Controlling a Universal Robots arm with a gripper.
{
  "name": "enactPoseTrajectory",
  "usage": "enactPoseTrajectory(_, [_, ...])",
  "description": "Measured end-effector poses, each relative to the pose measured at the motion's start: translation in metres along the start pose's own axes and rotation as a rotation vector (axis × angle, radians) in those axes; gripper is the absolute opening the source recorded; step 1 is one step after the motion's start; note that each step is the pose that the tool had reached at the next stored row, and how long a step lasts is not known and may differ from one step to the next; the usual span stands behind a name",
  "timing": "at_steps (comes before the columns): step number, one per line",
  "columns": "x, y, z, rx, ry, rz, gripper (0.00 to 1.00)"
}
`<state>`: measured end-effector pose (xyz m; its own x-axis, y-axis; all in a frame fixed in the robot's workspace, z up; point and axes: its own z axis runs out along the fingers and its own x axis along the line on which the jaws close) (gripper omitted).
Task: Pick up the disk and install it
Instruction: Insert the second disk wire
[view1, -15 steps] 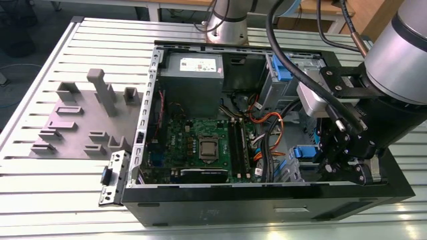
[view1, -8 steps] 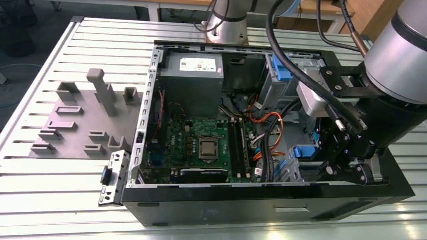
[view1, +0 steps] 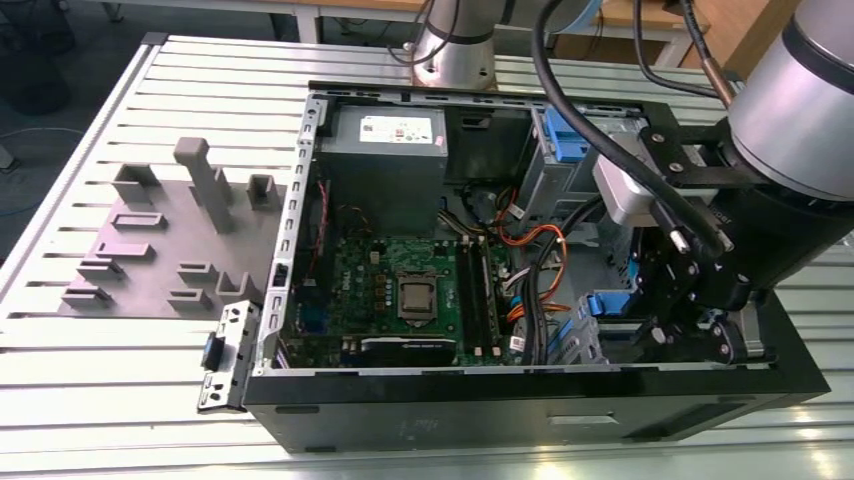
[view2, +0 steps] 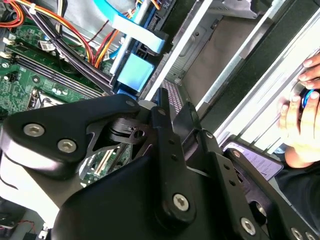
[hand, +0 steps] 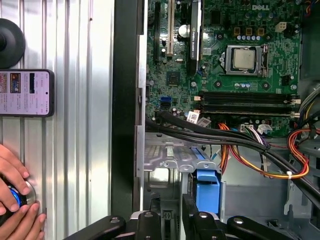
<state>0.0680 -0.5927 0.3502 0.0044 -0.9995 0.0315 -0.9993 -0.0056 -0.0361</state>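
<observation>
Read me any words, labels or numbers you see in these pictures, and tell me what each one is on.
No text can be quoted with confidence.
White sticker on the grey power supply box: too small to read.
Phone screen: too blurred to read.
Circuit board markings: too small to read.
White cable tag: too small to read.

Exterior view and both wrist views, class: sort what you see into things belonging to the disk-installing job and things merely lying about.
Job in hand: claw, blue bracket, computer case.
Lying about: phone, grey fixture block.
</observation>
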Motion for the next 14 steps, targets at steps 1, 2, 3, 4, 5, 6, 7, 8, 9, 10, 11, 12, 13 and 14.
enactPoseTrajectory(1, [-0.0011, 0.0000, 0.0000, 0.0000, 0.0000, 0.000, 0.31])
enactPoseTrajectory(2, [-0.0022, 0.0000, -0.0001, 0.0000, 0.0000, 0.001, 0.31])
enactPoseTrajectory(3, [-0.0031, 0.0000, -0.0001, 0.0000, -0.0001, 0.001, 0.31])
enactPoseTrajectory(4, [-0.0038, 0.0000, -0.0001, 0.0000, -0.0001, 0.001, 0.31])
enactPoseTrajectory(5, [-0.0044, 0.0000, -0.0002, 0.0000, -0.0003, 0.001, 0.31])
enactPoseTrajectory(6, [-0.0043, 0.0000, -0.0006, 0.0000, -0.0002, 0.002, 0.31])
enactPoseTrajectory(7, [-0.0045, -0.0001, -0.0009, 0.0000, -0.0005, 0.002, 0.31])
enactPoseTrajectory(8, [-0.0048, -0.0001, -0.0014, -0.0001, -0.0005, 0.002, 0.31])
enactPoseTrajectory(9, [-0.0059, -0.0001, -0.0032, -0.0001, -0.0007, 0.003, 0.31])
enactPoseTrajectory(10, [-0.0065, -0.0001, -0.0034, -0.0001, -0.0009, 0.003, 0.31])
enactPoseTrajectory(11, [-0.0071, -0.0002, -0.0037, -0.0001, -0.0010, 0.004, 0.31])
enactPoseTrajectory(12, [-0.0077, -0.0002, -0.0040, -0.0001, -0.0009, 0.004, 0.31])
enactPoseTrajectory(13, [-0.0082, -0.0002, -0.0042, -0.0001, -0.0010, 0.004, 0.31])
enactPoseTrajectory(14, [-0.0090, -0.0002, -0.0045, -0.0001, -0.0012, 0.004, 0.31])
